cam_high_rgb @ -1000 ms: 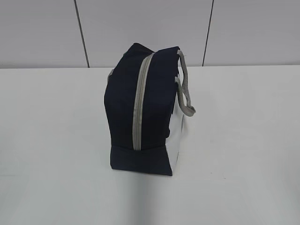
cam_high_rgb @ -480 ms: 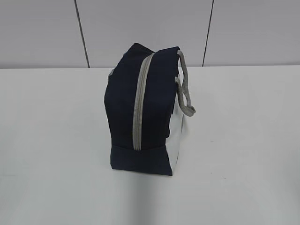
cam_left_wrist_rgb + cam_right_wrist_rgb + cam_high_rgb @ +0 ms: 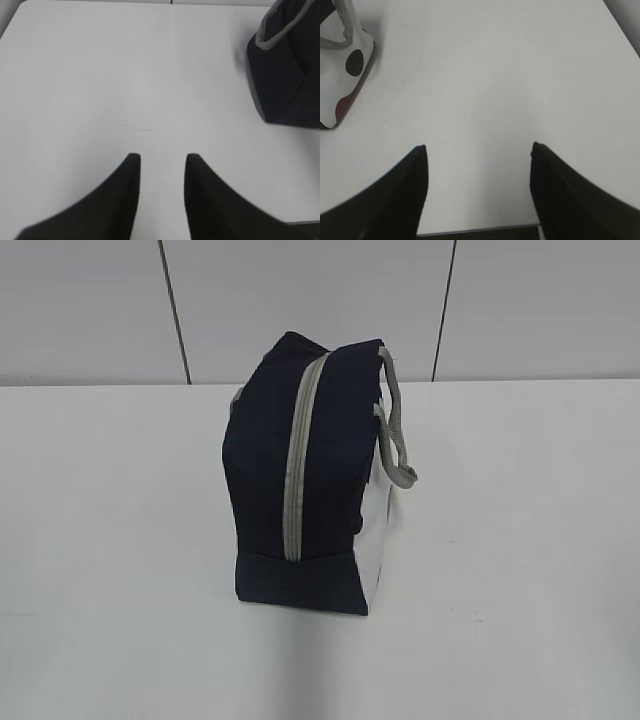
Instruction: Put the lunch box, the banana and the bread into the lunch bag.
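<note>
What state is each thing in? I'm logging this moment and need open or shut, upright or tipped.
Navy-blue fabric lunch bag: upright on the table, apart from both grippers.
Grey zipper: closed along its visible length.
Grey strap handle: drooping to the bag's right.
Left gripper: open, empty.
Right gripper: wide open, empty.

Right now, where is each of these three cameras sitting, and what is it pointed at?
Exterior view: in front of the table, slanting down at the zipped end of the lunch bag with a panelled wall behind; no robot part shows.
Left wrist view: on the left arm, looking down past the left gripper, jaws a little apart; bag at upper right.
Right wrist view: on the right arm, looking down past the right gripper, jaws wide; the bag's white spotted side at upper left.
Shared: all three see the bag and the table.
</note>
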